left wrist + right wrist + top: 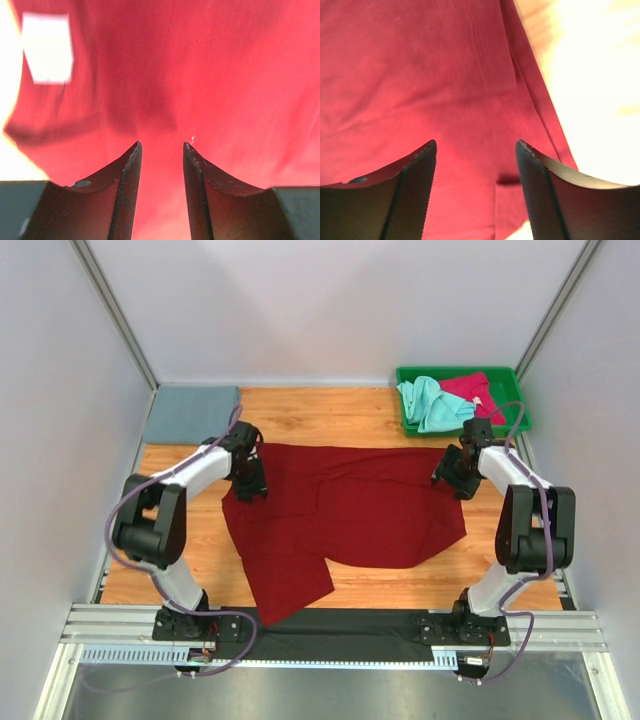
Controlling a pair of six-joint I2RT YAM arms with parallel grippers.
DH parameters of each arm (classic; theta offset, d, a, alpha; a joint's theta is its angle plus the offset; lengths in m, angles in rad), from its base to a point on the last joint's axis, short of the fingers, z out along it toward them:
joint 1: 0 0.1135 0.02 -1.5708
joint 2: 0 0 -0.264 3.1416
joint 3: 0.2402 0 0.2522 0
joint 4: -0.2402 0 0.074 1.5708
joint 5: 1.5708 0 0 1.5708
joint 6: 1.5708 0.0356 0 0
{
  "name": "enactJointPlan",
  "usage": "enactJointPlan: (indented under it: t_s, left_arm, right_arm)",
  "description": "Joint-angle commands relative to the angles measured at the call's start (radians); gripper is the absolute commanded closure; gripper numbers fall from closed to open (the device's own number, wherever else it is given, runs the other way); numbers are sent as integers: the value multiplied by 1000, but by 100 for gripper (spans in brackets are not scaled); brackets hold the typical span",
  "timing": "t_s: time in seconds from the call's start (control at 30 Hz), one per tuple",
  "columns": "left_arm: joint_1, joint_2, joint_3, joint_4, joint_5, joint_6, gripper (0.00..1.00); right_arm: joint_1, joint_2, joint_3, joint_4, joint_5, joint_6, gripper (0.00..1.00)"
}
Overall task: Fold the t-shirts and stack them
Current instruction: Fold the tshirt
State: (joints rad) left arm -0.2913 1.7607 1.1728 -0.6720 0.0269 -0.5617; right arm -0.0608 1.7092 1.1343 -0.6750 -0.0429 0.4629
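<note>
A slate grey-blue t-shirt point(192, 412) lay folded at the far left corner of the counter point(330, 410). My left tool point(250, 490) hung released, grasping nothing, over the left edge of the dark red t-shirt point(350, 510) spread across the counter. My right tool point(448, 480), likewise released, stood over its right edge. At far right, a green tray point(505, 371) held the crumpled mint green t-shirt point(430, 405) and pinkish-red t-shirt point(480, 390).

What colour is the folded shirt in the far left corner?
The folded shirt is slate grey-blue; top view shows it best.
</note>
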Motion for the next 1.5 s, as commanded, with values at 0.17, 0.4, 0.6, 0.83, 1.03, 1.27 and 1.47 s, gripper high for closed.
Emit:
enactJointPlan:
  t_s: [0.17,0.4,0.6,0.83,1.03,1.27,1.47]
  left_arm:
    - [-176,-480,-251,-153,-125,-177,54]
    - [-425,-613,-499,-258,-188,-506,54]
    - [-474,-630,-582,-275,-219,-616,55]
    - [-474,-667,-648,-194,-168,-655,62]
    - [-474,-656,-733,-94,-72,-696,64]
    - [-474,-662,-765,-32,-76,-719,65]
    - [-474,-652,-817,-14,-78,-771,75]
  right_arm:
    - [-1,-278,-136,-21,-70,11,30]
    - [26,-488,-278,3,-182,57,0]
    - [29,-582,-346,-32,-235,74,0]
    - [26,-490,-323,-112,-279,43,0]
    - [24,-477,-317,-110,-272,49,0]
    - [24,-493,-300,-130,-267,25,0]
    - [24,-490,-312,-121,-261,28,0]
